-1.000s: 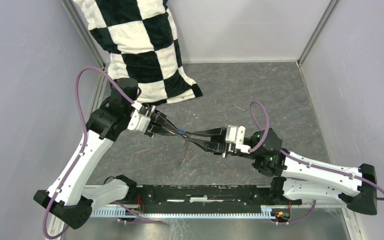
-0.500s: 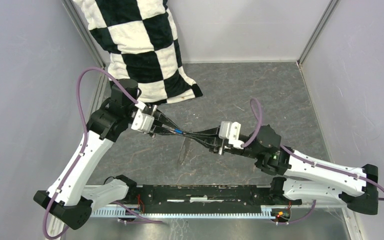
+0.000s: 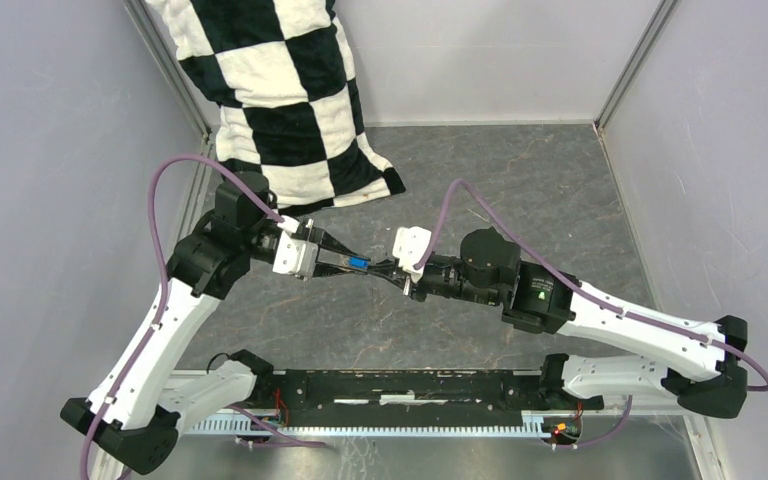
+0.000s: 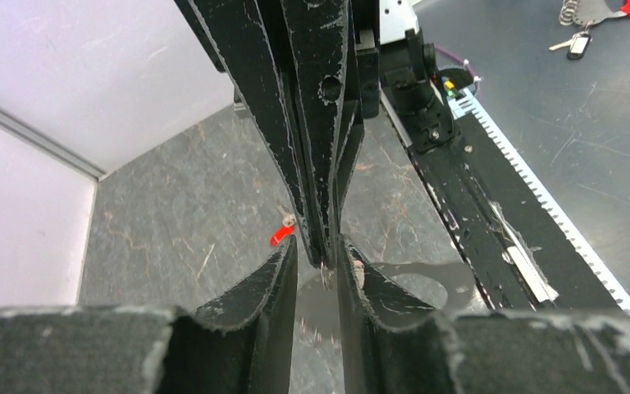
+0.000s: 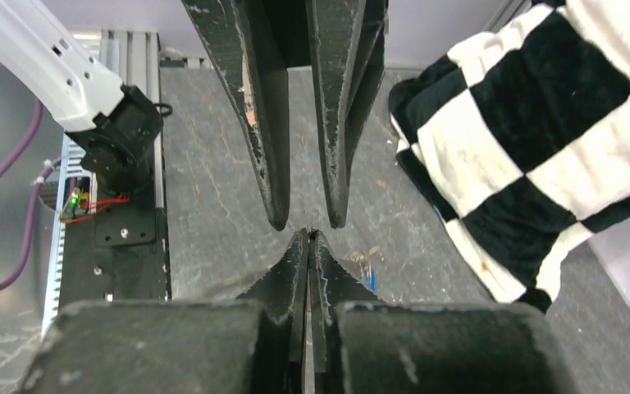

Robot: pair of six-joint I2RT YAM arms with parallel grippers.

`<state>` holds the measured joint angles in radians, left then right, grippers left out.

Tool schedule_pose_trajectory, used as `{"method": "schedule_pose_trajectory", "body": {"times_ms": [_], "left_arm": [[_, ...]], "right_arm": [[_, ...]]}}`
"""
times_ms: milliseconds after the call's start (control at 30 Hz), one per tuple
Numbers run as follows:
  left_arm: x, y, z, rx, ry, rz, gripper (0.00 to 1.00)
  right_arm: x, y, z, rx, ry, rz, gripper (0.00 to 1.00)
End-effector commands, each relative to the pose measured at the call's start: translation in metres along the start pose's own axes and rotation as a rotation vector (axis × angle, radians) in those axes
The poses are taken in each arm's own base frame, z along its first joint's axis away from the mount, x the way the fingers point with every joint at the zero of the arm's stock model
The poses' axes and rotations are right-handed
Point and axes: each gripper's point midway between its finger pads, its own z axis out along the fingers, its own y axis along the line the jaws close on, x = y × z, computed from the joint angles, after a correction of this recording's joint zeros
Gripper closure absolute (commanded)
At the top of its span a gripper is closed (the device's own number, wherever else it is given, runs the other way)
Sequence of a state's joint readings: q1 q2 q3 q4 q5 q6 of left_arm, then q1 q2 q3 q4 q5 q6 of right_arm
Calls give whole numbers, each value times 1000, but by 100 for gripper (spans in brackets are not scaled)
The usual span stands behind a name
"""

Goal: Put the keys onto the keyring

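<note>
Grey floor (image 3: 520, 180) from above: left gripper (image 3: 362, 264) and right gripper (image 3: 378, 268) meet tip to tip, with the blue key (image 3: 355, 262) on the floor below the left tips. Left wrist view: its fingers (image 4: 269, 289) are slightly parted, gripping nothing, and the red key (image 4: 280, 235) lies on the floor beyond. Right wrist view: fingers pressed together, hold unclear.

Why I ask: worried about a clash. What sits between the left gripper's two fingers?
The right gripper, pinched shut, pokes its tips into the gap between the left gripper's open fingers. The left wrist view shows it most clearly.
</note>
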<state>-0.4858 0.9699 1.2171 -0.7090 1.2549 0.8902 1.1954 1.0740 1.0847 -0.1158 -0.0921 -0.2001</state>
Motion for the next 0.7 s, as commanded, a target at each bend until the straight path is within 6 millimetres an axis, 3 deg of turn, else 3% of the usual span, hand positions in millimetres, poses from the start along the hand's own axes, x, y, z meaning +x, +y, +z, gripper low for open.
{"method": "schedule_pose_trajectory", "body": {"times_ms": [0, 333, 667], "left_arm": [[10, -6, -3, -17, 52, -14, 69], [36, -12, -2, -4, 105, -46, 69], [40, -12, 0, 6, 104, -68, 70]], "right_arm": [[-26, -13, -7, 42, -27, -16, 99], [-24, -9, -1, 6, 16, -10, 99], [-20, -2, 5, -42, 53, -18, 99]]}}
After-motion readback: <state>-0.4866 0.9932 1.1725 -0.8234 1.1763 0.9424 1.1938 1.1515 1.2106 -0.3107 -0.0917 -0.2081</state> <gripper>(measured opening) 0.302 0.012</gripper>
